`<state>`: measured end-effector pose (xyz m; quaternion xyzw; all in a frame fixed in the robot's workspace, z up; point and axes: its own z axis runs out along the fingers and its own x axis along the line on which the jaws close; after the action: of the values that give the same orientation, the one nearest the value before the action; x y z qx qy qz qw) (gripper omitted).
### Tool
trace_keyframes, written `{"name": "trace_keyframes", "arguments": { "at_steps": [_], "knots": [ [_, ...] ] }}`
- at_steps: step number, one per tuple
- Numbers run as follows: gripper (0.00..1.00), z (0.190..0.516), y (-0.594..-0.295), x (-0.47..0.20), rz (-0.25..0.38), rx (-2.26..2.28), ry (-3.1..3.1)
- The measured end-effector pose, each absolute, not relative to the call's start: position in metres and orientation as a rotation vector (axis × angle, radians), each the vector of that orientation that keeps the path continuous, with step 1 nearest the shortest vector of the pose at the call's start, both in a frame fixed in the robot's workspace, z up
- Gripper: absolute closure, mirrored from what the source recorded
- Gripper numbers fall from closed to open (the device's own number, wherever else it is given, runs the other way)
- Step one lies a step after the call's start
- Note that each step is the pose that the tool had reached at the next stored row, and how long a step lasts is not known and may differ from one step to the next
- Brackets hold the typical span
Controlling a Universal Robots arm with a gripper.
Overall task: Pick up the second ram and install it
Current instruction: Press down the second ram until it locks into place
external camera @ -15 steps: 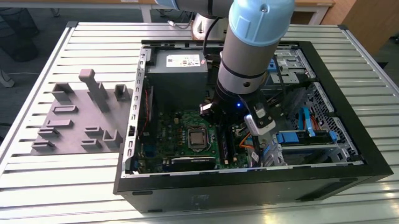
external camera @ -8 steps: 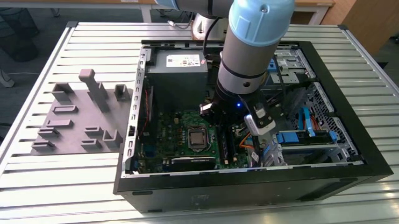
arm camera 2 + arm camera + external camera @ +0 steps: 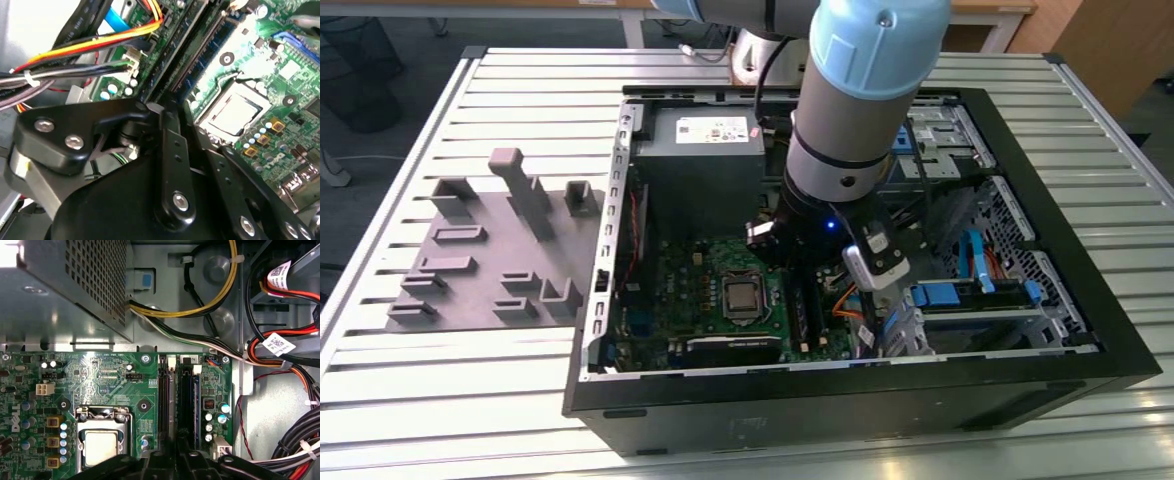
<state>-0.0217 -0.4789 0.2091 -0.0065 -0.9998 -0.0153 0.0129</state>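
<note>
Exterior view: an open black computer case lies on a slatted metal bench, with a grey plastic fixture of upright pegs beside it towards the exterior view's left; my arm reaches down into the case, past the grey power supply, and my jaws hang low over the green motherboard, just beside the processor socket on the exterior view's right of it. First wrist view: I look along the board at a row of long memory slots; the second ram, a thin dark stick with a blue edge, appears to stand on its edge in one of them, next to a slot that looks bare; my jaws sit at its near end, and I cannot tell whether they are clenched on it or released. Second wrist view: my black linkage covers the foreground, the slots run away diagonally beyond it, and bundled cables lie close alongside. My judgement: the stick is light, stiff and thin, brittle if twisted, with chips best left untouched; it wants holding by its long edges near the middle, kept square to the slot.
</note>
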Motion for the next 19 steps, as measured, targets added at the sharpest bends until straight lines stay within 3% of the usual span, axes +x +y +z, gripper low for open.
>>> {"name": "trace_keyframes", "arguments": {
  "at_steps": [2, 3, 19],
  "knots": [
    [0.8, 0.209, -0.479, -0.022, -0.048, -0.02, -3.115],
    [0.73, 0.209, -0.479, -0.022, -0.048, -0.02, -3.115],
    [0.74, 0.243, -0.479, -0.022, -0.048, -0.02, -3.115]
  ]
}}
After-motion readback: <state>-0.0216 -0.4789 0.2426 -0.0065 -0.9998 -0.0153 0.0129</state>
